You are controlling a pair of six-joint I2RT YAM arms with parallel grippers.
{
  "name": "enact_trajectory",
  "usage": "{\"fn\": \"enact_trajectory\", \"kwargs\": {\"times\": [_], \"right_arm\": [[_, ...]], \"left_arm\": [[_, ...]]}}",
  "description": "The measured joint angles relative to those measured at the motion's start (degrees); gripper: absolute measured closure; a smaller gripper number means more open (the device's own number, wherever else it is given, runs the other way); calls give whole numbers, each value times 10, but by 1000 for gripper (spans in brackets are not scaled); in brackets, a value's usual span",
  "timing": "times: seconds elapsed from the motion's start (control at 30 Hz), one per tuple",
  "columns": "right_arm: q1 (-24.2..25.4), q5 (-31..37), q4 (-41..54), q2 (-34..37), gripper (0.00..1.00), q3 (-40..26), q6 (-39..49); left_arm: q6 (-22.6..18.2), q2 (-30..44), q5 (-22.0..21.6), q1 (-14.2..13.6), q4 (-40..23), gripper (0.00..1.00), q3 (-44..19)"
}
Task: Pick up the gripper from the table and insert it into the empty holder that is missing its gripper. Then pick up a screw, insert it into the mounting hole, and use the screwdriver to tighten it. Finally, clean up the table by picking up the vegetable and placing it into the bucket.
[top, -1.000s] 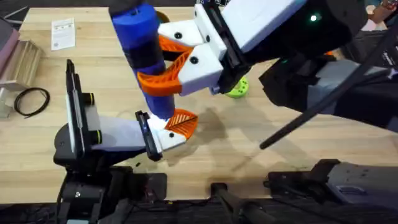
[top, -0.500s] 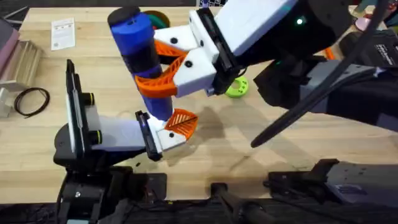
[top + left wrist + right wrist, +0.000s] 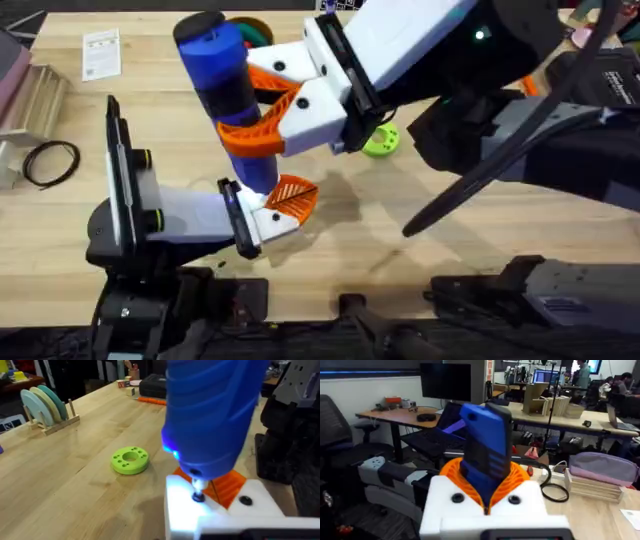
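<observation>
At centre-left of the overhead view, the right end effector (image 3: 262,110), white with orange ribbed pads, is clamped around the chunky bright-blue cylindrical screwdriver (image 3: 228,85), held upright. Its tip meets the white left gripper with its orange ribbed pads (image 3: 292,196), held above the wooden surface (image 3: 400,225). A round green disc (image 3: 381,142) lies nearby.

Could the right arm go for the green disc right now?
Probably not. The right gripper is shut on the screwdriver, whose tip sits at the left gripper. The green disc lies bare on the table, so the path looks free once the driver is put down.
</observation>
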State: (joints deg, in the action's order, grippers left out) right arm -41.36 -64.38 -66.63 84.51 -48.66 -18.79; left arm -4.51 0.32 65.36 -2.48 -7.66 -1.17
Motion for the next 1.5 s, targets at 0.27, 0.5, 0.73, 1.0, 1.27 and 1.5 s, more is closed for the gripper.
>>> {"fn": "enact_trajectory", "kwargs": {"times": [0.27, 0.5, 0.73, 1.0, 1.27, 1.5], "right_arm": [[0, 0, 0, 0, 979, 0, 0], [-4, 1, -18, 0, 979, -4, -9], [-5, 1, 4, 0, 979, -64, -12], [37, -2, 235, -7, 979, -125, 23], [165, 125, 745, -46, 980, -214, 221], [227, 359, 1030, -122, 980, -259, 476]], "left_arm": [[0, 0, 0, 0, 0, 996, 0], [0, 0, 0, 0, 0, 996, 0], [0, 0, 0, 0, 0, 996, 0], [0, 0, 0, 0, 0, 996, 0], [0, 0, 0, 0, 0, 996, 0], [0, 0, 0, 0, 0, 996, 0]]}}
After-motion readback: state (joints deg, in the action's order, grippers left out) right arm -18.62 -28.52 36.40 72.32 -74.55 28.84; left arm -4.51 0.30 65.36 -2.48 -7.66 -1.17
